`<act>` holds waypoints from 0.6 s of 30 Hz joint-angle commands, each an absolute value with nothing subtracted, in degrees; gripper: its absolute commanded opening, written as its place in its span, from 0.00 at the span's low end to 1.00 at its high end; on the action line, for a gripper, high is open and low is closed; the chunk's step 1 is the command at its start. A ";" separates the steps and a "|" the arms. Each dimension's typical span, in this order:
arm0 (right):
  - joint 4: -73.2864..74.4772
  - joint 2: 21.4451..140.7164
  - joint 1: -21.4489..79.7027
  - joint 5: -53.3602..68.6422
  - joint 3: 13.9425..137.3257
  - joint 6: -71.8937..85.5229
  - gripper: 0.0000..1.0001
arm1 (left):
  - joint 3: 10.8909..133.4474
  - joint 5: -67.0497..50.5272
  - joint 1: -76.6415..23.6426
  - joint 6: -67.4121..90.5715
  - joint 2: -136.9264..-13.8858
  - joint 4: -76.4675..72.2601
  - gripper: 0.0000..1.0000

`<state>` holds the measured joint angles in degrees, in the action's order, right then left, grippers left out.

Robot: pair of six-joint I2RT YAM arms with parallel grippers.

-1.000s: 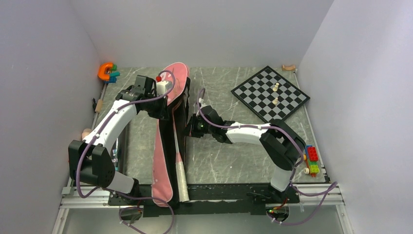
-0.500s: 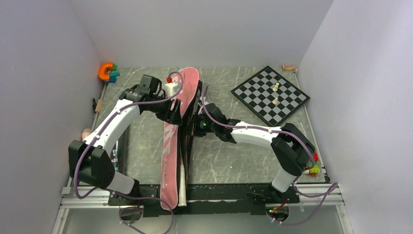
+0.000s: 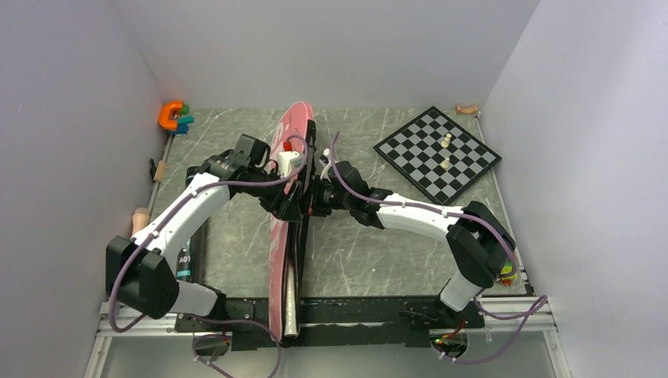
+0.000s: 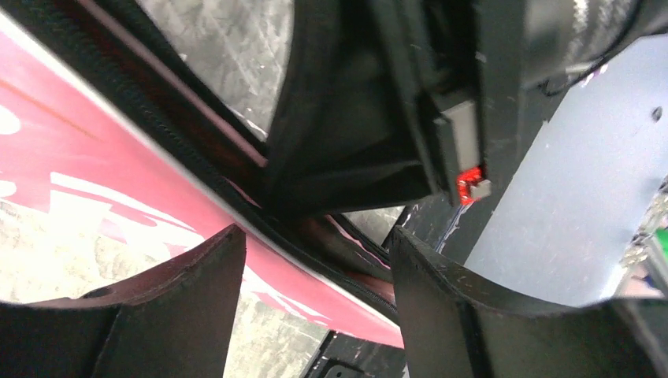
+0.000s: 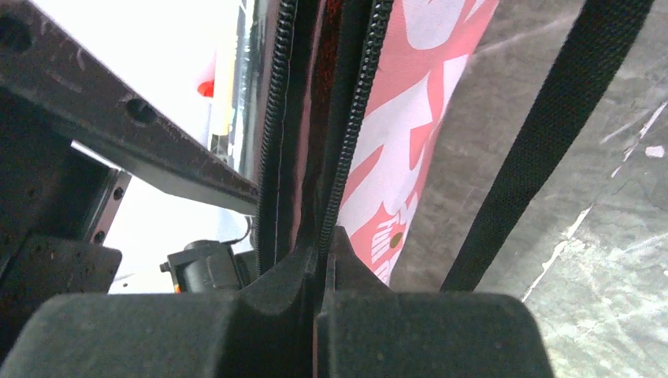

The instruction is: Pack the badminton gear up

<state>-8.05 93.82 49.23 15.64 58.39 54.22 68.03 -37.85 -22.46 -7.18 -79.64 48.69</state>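
Note:
The pink racket bag (image 3: 293,134) stands on its edge down the middle of the table. A pale racket handle (image 3: 292,303) pokes out at its near end. My right gripper (image 3: 313,200) is shut on the bag's black zipper edge (image 5: 354,118), with its jaws pressed together (image 5: 324,236). The bag's printed pink side (image 5: 410,118) and black strap (image 5: 536,142) lie just beyond it. My left gripper (image 3: 290,206) is on the bag's other side. It stands open (image 4: 315,236), and the bag's pink edge (image 4: 102,157) passes beyond its fingers, untouched. A dark tube (image 3: 184,264) lies by the left arm's base.
A chessboard (image 3: 437,150) with a few pale pieces sits at the back right. An orange C-shaped toy (image 3: 171,116) is in the back left corner. Coloured blocks (image 3: 508,272) peek out behind the right arm's elbow. Small wooden pieces lie along the left edge (image 3: 140,216).
The left gripper has opened and let go of the bag's flap. It moved toward the right gripper, which rose a little, and the bag swung from leaning left to standing more upright.

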 commanded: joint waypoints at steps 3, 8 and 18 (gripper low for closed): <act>-15.20 90.44 49.10 19.50 64.45 56.83 0.00 | 66.92 -38.14 -28.36 -11.48 -74.71 50.56 0.74; -16.28 91.23 49.13 20.65 65.31 58.21 0.00 | 64.62 -33.17 -30.23 -10.95 -75.22 49.61 0.74; -12.94 89.64 51.18 16.08 68.23 60.13 0.00 | 62.01 -26.92 -33.17 -9.38 -74.06 47.00 0.82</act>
<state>-5.58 93.67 49.47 17.96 60.55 57.71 61.82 -25.93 -31.92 -10.02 -75.50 48.29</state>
